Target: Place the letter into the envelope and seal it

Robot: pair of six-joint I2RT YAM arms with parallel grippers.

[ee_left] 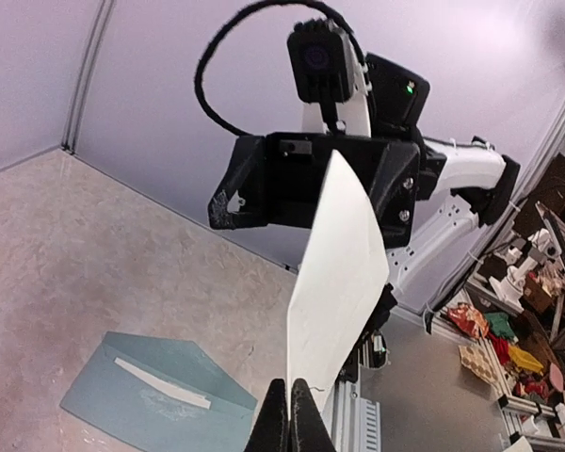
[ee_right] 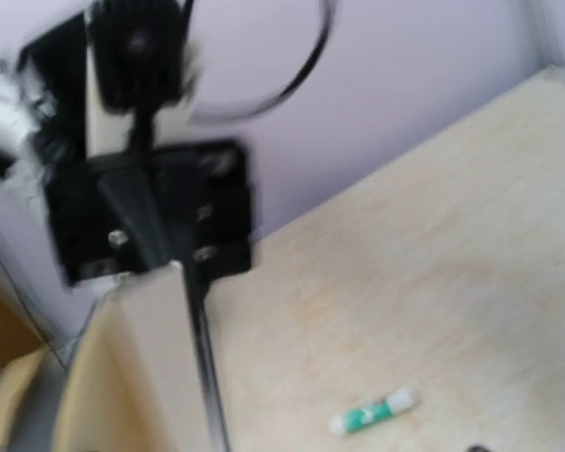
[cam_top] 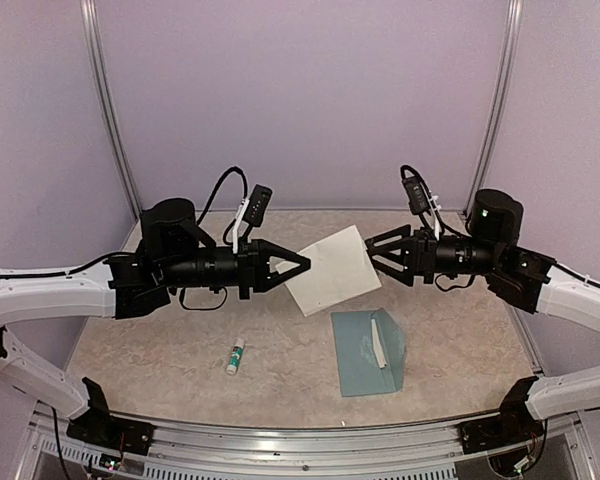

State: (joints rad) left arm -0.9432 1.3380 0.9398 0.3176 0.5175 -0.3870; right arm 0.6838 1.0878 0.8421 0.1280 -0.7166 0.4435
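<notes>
Counter [cam_top: 180, 340]: beige, fills lower half of top view. Letter [cam_top: 330, 270]: off-white sheet, mid-air at frame centre; envelope [cam_top: 365, 355]: teal, flat at lower centre-right, apparently empty & unsealed. Left tool [cam_top: 302, 265]: pressed together, pinching letter's left edge; right tool [cam_top: 372, 255]: spread at its right edge; glue stick [cam_top: 236, 355]: lower centre-left. Est. early: insertion & sealing both left.

You see the letter [cam_top: 330, 270] as smooth, matt paper. The envelope [cam_top: 365, 360] at its 5 o'clock is matt paper; the table [cam_top: 150, 345] looks mottled.
</notes>
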